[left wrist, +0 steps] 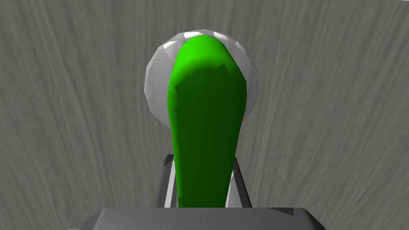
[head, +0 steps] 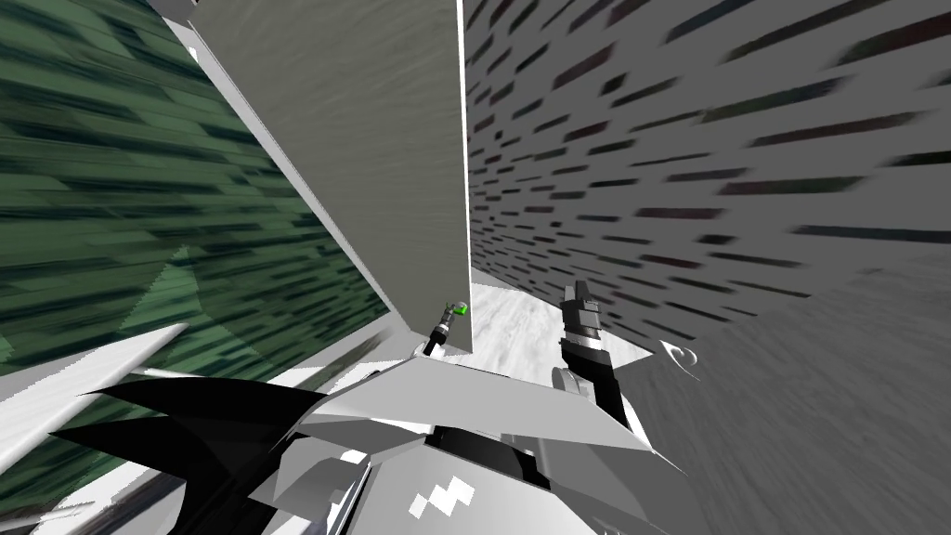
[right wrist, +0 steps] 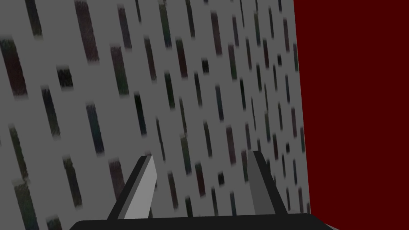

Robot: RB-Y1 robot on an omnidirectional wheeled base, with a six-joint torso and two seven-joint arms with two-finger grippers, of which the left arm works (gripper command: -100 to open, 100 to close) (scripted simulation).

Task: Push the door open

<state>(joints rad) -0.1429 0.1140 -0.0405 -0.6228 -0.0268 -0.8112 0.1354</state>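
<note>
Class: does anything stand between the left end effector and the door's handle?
Nothing visible does: the left end effector is already shut on the green handle, which stands out from the grey door.

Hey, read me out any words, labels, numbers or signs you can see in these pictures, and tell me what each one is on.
There is no text to read.
The grey door is plain.
The green handle, gripped by the left tool, bears no label.
The grey wall carries only dark dashes, not letters.
</note>
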